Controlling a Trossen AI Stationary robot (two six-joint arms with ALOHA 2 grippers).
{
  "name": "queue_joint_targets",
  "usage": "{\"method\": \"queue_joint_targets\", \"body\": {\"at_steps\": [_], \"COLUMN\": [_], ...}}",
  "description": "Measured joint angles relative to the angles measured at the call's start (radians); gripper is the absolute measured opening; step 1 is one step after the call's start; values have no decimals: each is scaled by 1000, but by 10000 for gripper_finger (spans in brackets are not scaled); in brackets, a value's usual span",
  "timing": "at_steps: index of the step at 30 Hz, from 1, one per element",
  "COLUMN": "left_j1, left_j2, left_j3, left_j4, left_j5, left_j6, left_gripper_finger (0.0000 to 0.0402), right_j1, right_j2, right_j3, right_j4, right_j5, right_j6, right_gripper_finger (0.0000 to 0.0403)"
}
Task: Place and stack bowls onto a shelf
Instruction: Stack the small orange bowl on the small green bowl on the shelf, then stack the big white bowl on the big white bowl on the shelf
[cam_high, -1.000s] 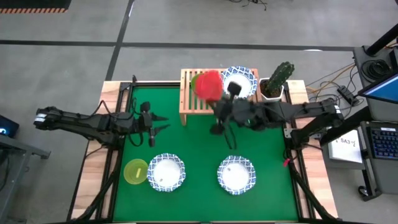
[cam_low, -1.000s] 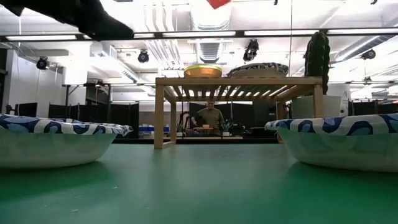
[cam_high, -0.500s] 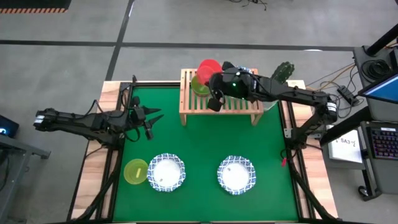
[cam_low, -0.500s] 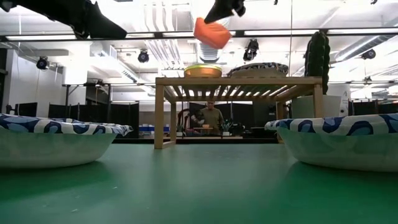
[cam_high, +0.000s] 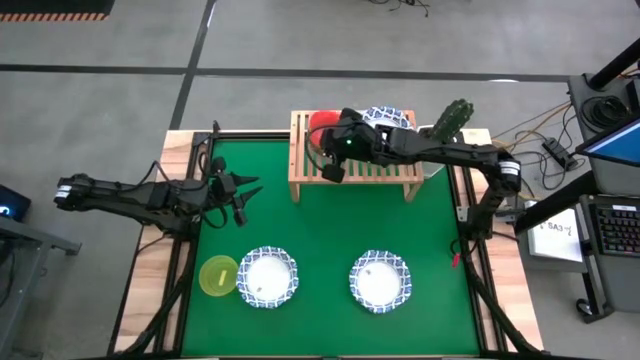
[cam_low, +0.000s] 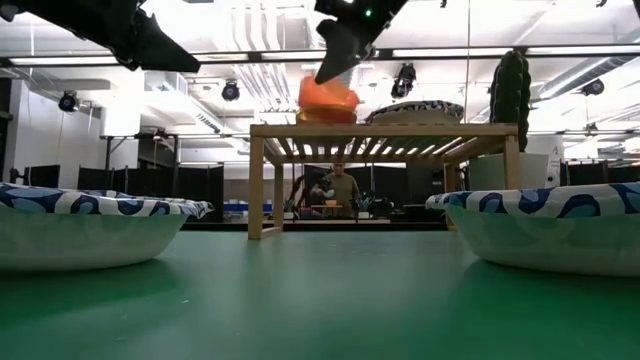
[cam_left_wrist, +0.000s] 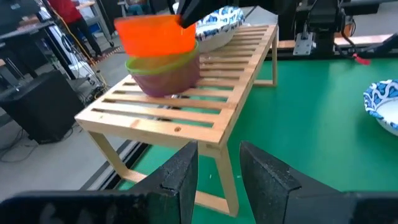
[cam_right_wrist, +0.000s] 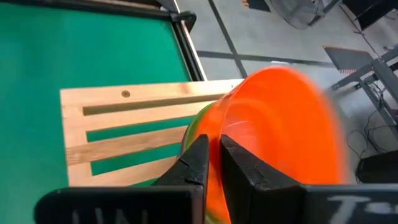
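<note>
My right gripper (cam_right_wrist: 214, 155) hangs over the left end of the light-wood shelf (cam_high: 372, 166), shut on the red bowl (cam_high: 321, 121). The red bowl (cam_left_wrist: 158, 34) sits just over a green bowl (cam_left_wrist: 163, 63) nested in a purple one (cam_left_wrist: 168, 81) on the slats; I cannot tell whether they touch. A white bowl with a blue rim (cam_high: 390, 117) rests on the shelf beside them. My left gripper (cam_high: 250, 194) is open, in the air over the mat's left side, touching nothing. My right gripper pinches the red bowl by its rim (cam_right_wrist: 217, 127), one finger (cam_right_wrist: 242, 168) inside the bowl and the other (cam_right_wrist: 194, 158) outside. The fingers slant down from above (cam_low: 340, 50). The bowl hangs below them, slightly tilted, over the green bowl.
Two white blue-rimmed bowls (cam_high: 266, 277) (cam_high: 380, 281) and a yellow bowl (cam_high: 218, 275) stand near the mat's near edge. A cactus in a white pot (cam_high: 446, 128) stands right of the shelf. A person (cam_low: 340, 188) shows far behind the table.
My right gripper has carried the red bowl down from higher up near the shelf's front, to just over the green bowl on the shelf's left end, still shut on its rim.
</note>
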Motion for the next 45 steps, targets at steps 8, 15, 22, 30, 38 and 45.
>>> {"method": "queue_joint_targets", "body": {"at_steps": [8, 15, 22, 30, 38, 45], "left_j1": [0, 0, 0, 0, -3, -5], "left_j2": [2, 10, 56, 99, 170, 291], "left_j3": [0, -2, -6, 21, 108, 161], "left_j4": [-9, -6, -4, -25, -12, 5], "left_j5": [0, 1, 1, 130, 294, 294], "left_j6": [-14, -42, -103, -284, -423, -493], "left_gripper_finger": [102, 102, 102, 102, 102, 102], "right_j1": [-18, -6, 66, 224, 317, 324], "right_j2": [28, -24, -146, -315, -415, -421], "right_j3": [0, 25, 1, -222, -459, -558], "right_j4": [3, -65, -253, -237, -99, -99], "right_j5": [1, 19, -17, -34, -36, -222], "right_j6": [-9, 41, 138, 224, 270, 331], "right_gripper_finger": [82, 128, 135, 107, 95, 141]}}
